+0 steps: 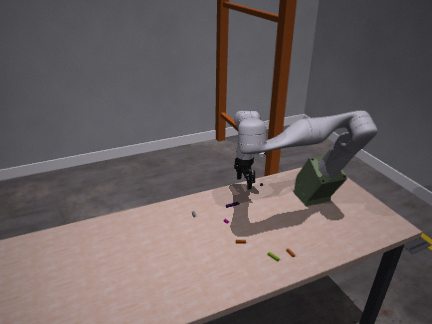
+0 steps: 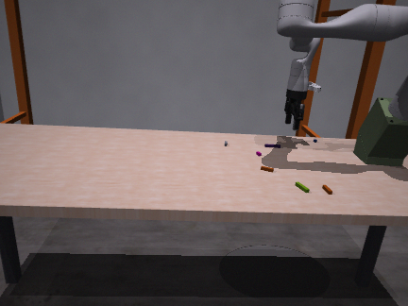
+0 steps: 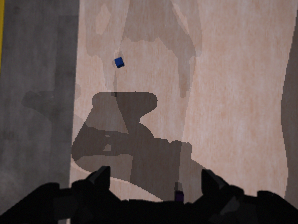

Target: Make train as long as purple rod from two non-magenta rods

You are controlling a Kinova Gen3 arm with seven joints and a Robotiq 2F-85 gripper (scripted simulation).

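My gripper (image 1: 245,183) (image 2: 292,125) (image 3: 155,177) is open and empty, above the table's back part. The short blue rod (image 1: 261,184) (image 2: 315,141) (image 3: 119,62) lies near the back edge. The purple rod (image 1: 232,204) (image 2: 272,145) (image 3: 179,196) lies near the gripper's shadow; only its end shows in the wrist view. The lime rod (image 1: 273,256) (image 2: 302,187) lies towards the front, apart from an orange rod (image 1: 290,253) (image 2: 327,189) on its right. Another orange rod (image 1: 241,241) (image 2: 267,169) lies further left and back. No rods touch.
A magenta rod (image 1: 226,221) (image 2: 259,153) lies between the purple rod and the left orange rod. A grey rod (image 1: 194,214) (image 2: 226,143) lies further left. The green robot base (image 1: 317,185) (image 2: 380,137) stands at the right of the table (image 1: 125,260) (image 2: 118,175).
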